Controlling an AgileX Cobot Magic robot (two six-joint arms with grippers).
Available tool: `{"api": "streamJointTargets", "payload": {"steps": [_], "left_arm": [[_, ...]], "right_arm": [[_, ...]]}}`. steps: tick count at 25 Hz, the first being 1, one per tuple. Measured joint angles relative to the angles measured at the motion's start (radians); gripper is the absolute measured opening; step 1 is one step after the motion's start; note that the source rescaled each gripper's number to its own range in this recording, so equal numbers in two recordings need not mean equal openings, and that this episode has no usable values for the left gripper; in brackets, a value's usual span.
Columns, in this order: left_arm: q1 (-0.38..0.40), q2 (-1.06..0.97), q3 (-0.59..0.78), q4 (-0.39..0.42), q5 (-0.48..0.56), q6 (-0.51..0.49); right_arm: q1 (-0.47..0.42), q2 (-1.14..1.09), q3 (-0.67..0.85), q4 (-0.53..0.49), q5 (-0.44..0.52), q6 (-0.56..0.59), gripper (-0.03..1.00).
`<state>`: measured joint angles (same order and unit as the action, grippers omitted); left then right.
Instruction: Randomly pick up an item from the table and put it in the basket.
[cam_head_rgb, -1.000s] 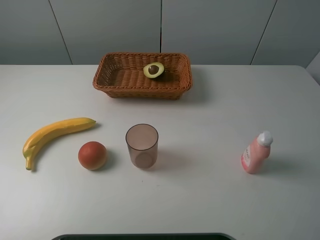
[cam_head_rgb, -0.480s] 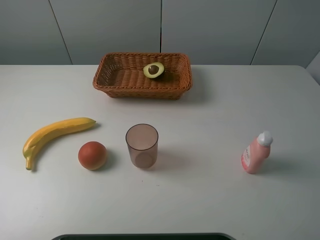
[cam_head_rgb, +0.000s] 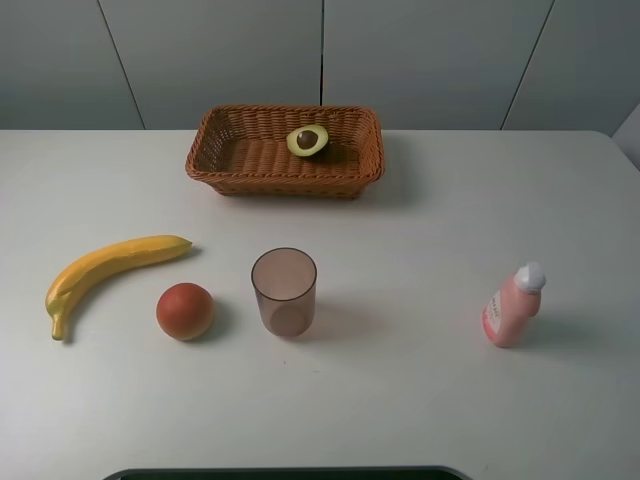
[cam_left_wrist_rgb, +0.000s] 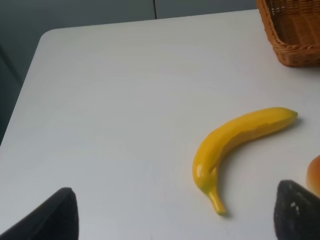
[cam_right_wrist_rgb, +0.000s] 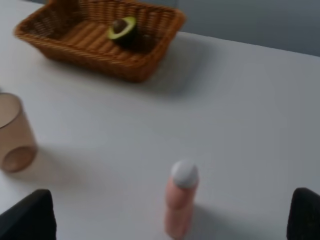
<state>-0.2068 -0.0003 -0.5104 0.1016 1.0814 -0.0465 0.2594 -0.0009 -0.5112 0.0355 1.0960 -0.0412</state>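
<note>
The left gripper (cam_left_wrist_rgb: 170, 212) and right gripper (cam_right_wrist_rgb: 172, 212) both stand wide open and empty, their fingertips far apart near the table's (cam_head_rgb: 420, 230) front edge. That suits a finished drop: the avocado (cam_head_rgb: 308, 140) lies cut face up inside the basket (cam_head_rgb: 230, 165) by the back edge, well apart from both. I judge the task done.
</note>
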Motion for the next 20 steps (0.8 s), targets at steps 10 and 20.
{"api": "streamJointTargets", "payload": {"steps": [10,20], "left_arm": [[0.000,0.000,0.000,0.000,0.000,0.000],[0.000,0.000,0.000,0.000,0.000,0.000]], "right_arm": [[-0.202,0.000,0.000,-0.007,0.000,0.003,1.00],[-0.202,0.000,0.000,-0.025,0.000,0.005,1.00]]}}
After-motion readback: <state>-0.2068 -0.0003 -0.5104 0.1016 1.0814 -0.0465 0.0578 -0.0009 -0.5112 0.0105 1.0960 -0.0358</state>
